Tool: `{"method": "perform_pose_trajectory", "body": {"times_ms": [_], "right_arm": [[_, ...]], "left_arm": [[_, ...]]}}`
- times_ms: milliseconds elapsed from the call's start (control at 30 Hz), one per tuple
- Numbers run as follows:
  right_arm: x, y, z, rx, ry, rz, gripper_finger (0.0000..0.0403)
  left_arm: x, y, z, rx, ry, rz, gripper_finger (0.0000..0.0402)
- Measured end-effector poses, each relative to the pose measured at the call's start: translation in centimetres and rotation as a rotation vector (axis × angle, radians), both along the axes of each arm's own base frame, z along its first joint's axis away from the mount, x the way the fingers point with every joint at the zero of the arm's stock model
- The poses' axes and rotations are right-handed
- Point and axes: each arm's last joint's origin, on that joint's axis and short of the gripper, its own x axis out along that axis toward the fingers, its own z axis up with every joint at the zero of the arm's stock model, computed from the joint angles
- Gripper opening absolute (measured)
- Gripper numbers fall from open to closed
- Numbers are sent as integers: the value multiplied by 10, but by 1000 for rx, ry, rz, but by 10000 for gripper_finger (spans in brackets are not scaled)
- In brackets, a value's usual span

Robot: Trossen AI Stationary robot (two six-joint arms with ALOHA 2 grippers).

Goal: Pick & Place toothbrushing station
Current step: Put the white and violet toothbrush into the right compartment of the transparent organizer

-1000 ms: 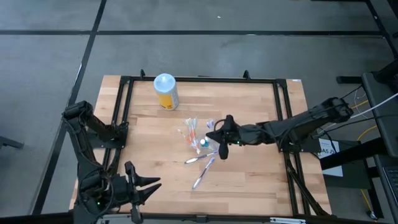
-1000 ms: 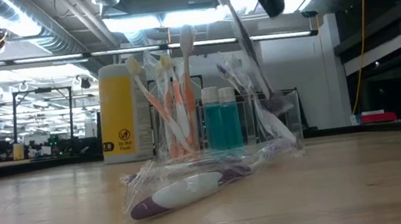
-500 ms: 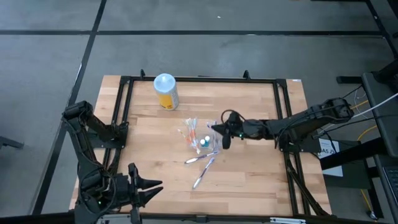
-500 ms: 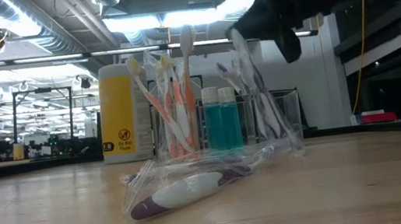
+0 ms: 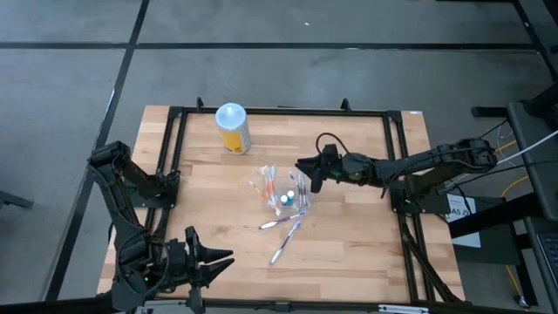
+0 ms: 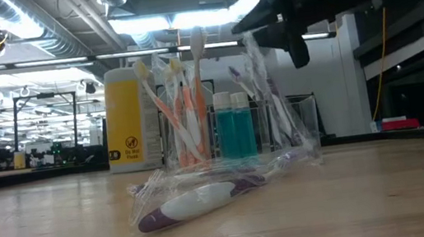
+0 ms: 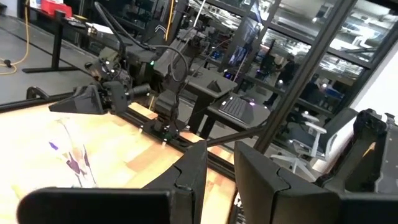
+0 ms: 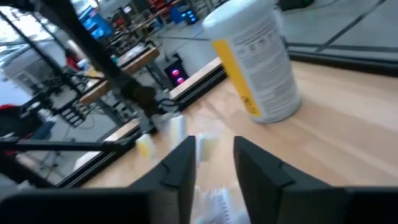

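Clear toothbrushing station (image 5: 281, 193) mid-table, orange and white brushes upright, wrapped purple-white toothbrushes (image 5: 286, 232) lying flat beside it

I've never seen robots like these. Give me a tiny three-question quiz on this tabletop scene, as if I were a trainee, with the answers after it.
1. True or false: the right pincer is up above the clear holder of toothbrushes.
2. Multiple choice: where is the left pincer? A) over the yellow-and-white canister; B) near the table's front left corner, away from the toothbrushes; C) gripping a toothbrush.
3. Fill in: the wrapped toothbrush lying nearest the low camera is white and ____.

Key: 1 true; 2 B; 3 purple.
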Motion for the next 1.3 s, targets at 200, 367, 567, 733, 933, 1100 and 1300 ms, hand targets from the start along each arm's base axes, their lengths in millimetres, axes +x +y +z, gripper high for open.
{"method": "perform_pose_trajectory", "body": {"times_ms": [200, 367, 567, 733, 933, 1100, 1300], "right_arm": [[-8, 1, 24, -20, -120, 57, 164], [-30, 19, 58, 0, -207, 298, 175], [-53, 71, 61, 62, 48, 582, 155], [-67, 110, 77, 100, 20, 659, 139], [-80, 127, 78, 131, 11, 622, 127], [-89, 136, 81, 138, 0, 625, 126], [-97, 141, 84, 141, -17, 632, 126]], "left_arm": [[3, 2, 0, 3, 2, 3, 74], [-1, 1, -3, 67, 28, 31, 74], [1, 4, -20, 100, 114, -71, 74], [20, 19, -62, -164, 428, -230, 71], [47, 4, -128, -342, 788, -293, 45], [76, -5, -157, -470, 700, -229, 49], [122, 22, -182, -559, 733, -179, 105]]}}
